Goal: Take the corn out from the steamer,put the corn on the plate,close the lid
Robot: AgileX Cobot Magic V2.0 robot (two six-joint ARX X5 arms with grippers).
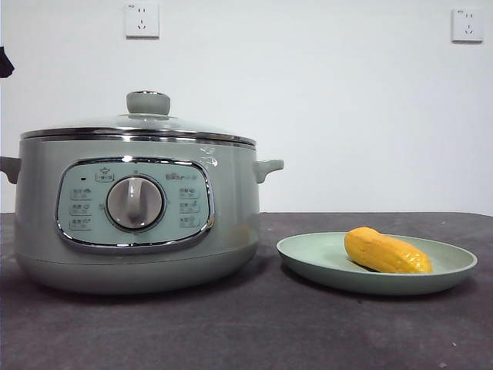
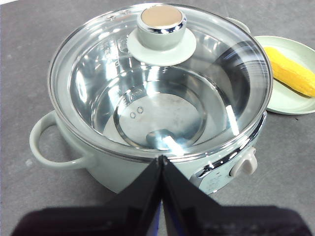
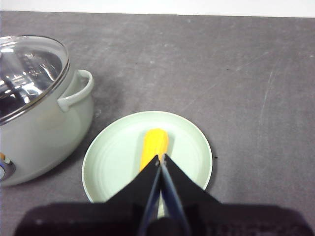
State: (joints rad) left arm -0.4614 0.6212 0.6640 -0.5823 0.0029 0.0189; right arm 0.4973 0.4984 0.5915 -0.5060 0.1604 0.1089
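So the corn (image 1: 387, 251) is lying on its side on the plate (image 1: 308, 258), which sits on the dark table (image 1: 246, 331) just beside the steamer (image 1: 135, 208), and the lid (image 1: 139, 123) is seated on the steamer's rim. My left gripper (image 2: 161, 158) hangs above the covered steamer with its jaws pressed together, holding nothing. My right gripper (image 3: 161, 158) hovers over the plate and corn, jaws together and empty too.
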